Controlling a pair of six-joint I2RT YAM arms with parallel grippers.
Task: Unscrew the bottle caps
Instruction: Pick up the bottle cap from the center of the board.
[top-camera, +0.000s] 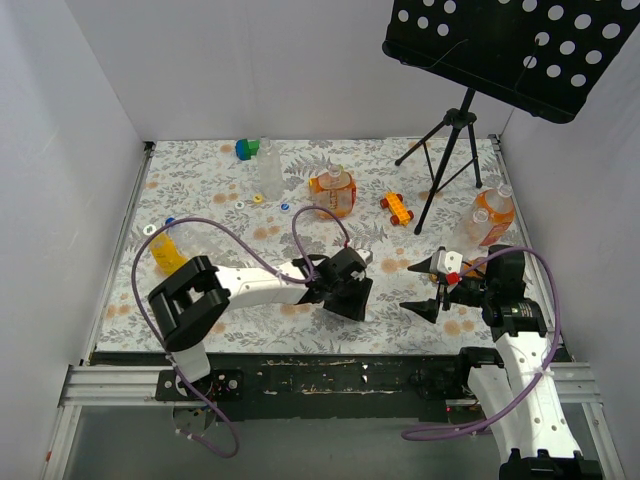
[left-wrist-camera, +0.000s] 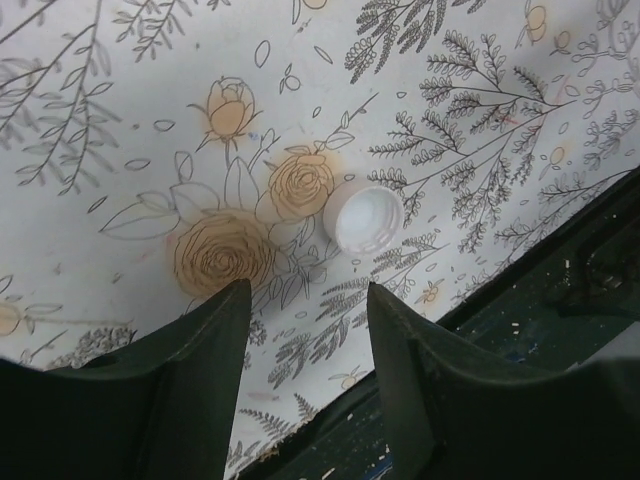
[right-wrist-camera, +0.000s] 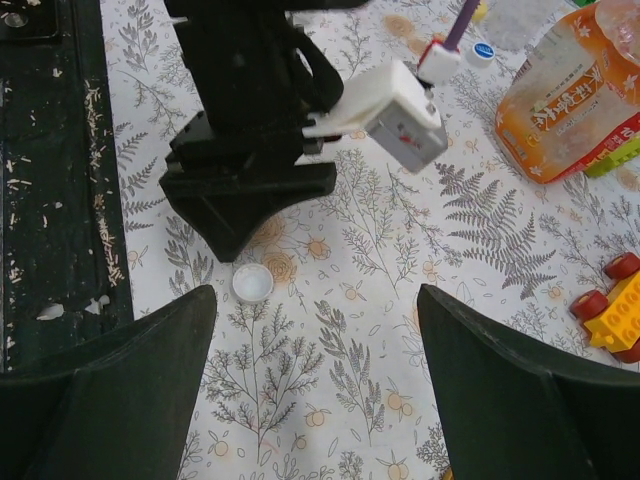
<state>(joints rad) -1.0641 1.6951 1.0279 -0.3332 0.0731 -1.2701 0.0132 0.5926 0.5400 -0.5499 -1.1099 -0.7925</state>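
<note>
A loose white bottle cap (left-wrist-camera: 365, 217) lies open side up on the flowered table cover, just ahead of my left gripper (left-wrist-camera: 308, 290), which is open and empty. The same cap shows in the right wrist view (right-wrist-camera: 252, 283), beside the left gripper (right-wrist-camera: 250, 150). My right gripper (right-wrist-camera: 315, 292) is open and empty, high over the cover. In the top view the left gripper (top-camera: 348, 300) and the right gripper (top-camera: 420, 287) face each other near the front edge. The bottles are a squat orange bottle (top-camera: 332, 190), a clear slim bottle (top-camera: 268, 165), a yellow bottle (top-camera: 168, 250) and an orange bottle (top-camera: 485, 215).
An orange toy car (top-camera: 396, 207) and a green-and-blue block (top-camera: 247, 149) lie at the back. A tripod (top-camera: 450, 150) with a black perforated stand rises at the back right. Small loose caps (top-camera: 258, 198) lie near the clear bottle. The dark front rail (left-wrist-camera: 560, 290) borders the cover.
</note>
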